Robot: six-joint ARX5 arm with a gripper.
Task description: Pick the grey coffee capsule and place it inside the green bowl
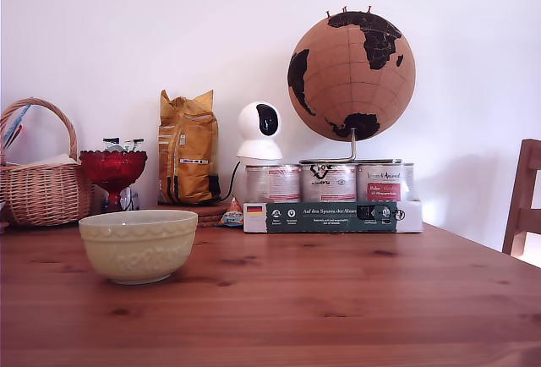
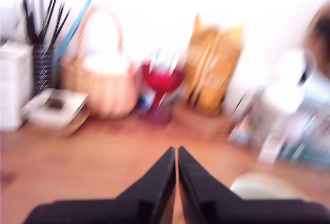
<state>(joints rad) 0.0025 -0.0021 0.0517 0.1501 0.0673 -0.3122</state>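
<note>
The green bowl (image 1: 138, 244) stands upright on the wooden table (image 1: 338, 299), toward the exterior view's left; it is pale yellowish-green with an embossed band under its rim. The wrist view is motion-blurred and shows a slice of the bowl's (image 2: 263, 185) pale rim beside the black fingers. My gripper (image 2: 176, 150) hangs above the table with its two fingers pressed together, shut, and nothing shows between them. The arm and gripper are outside the exterior view. No grey coffee capsule shows in either view.
Along the back wall stand a wicker basket (image 1: 40, 183), a red glass stemmed dish (image 1: 113, 170), a yellow bag (image 1: 188, 147), a white camera (image 1: 259, 132), tins on a box (image 1: 331, 215) and a cork globe (image 1: 352, 65). A chair (image 1: 524, 202) stands at the exterior view's right.
</note>
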